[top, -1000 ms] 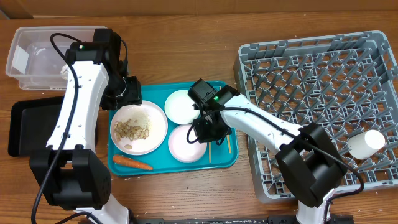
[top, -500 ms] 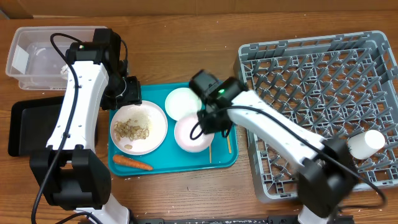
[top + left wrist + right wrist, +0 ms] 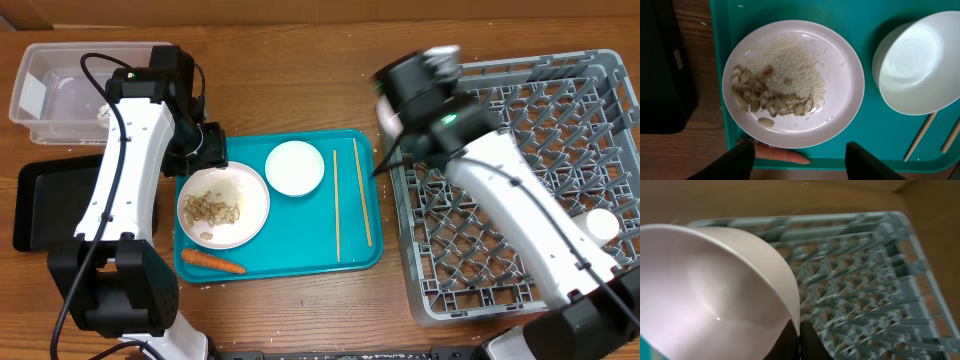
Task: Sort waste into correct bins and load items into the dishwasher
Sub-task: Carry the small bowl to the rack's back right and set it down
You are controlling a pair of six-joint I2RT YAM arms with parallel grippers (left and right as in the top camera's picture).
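Right hand (image 3: 801, 334) clamped on the rim of a pinkish bowl (image 3: 710, 295), over the far-left corner of the dish rack (image 3: 865, 290). Left hand (image 3: 800, 162) spread apart, holding nothing, above the plate (image 3: 842, 95) on the teal tray (image 3: 790, 10).

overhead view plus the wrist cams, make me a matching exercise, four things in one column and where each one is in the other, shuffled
Things:
1. plate
2. cup
3. chopsticks
4. pink bowl

Places:
a. in the rack, near its right edge
b. on the teal tray, holding rice and nut scraps
c. clamped by its rim in the right fingers, above the rack
d. lying bare on the teal tray, right of the white bowl

Pairs: 1-b, 2-a, 3-d, 4-c
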